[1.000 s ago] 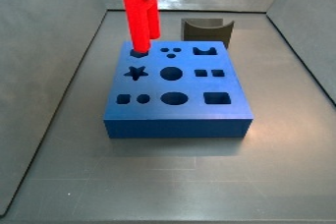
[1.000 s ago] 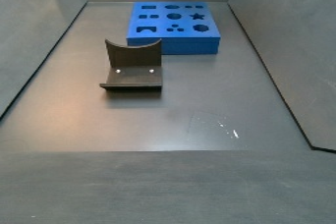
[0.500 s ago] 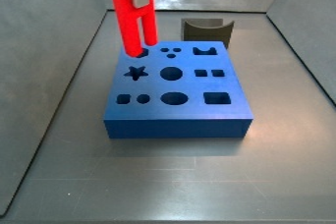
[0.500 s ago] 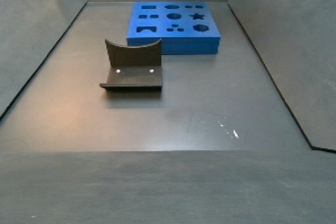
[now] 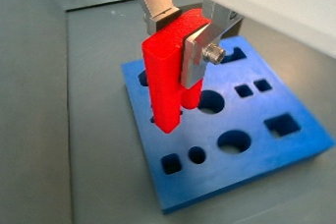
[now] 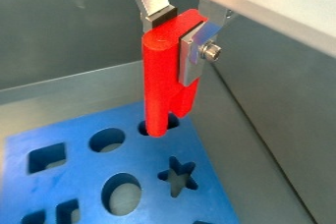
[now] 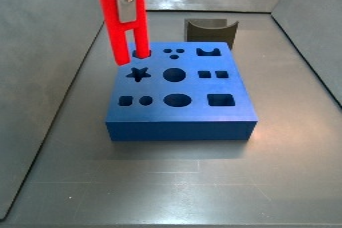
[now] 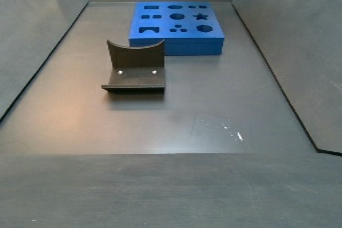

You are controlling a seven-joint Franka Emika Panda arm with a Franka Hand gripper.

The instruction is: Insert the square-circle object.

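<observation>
Peg held over the block, not yet seated.

The tool (image 5: pixel 197 43) pinches the upright square-circle object (image 5: pixel 171 76) near its top, above the blue block (image 7: pixel 181 97) and by the far left holes in a side view. Its two legs hang clear. Next, I judge, comes lining the legs up with the matching hole and lowering straight.

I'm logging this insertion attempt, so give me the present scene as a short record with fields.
held piece: long bright red plastic peg with two legs, upright
claw: claw shut on the peg's upper part, above the slab
target: blue slab with shaped holes, flat on the floor
peg tip: over the slab's holes; contact unclear
bystander: dark grey block with curved notch, apart from the slab
</observation>
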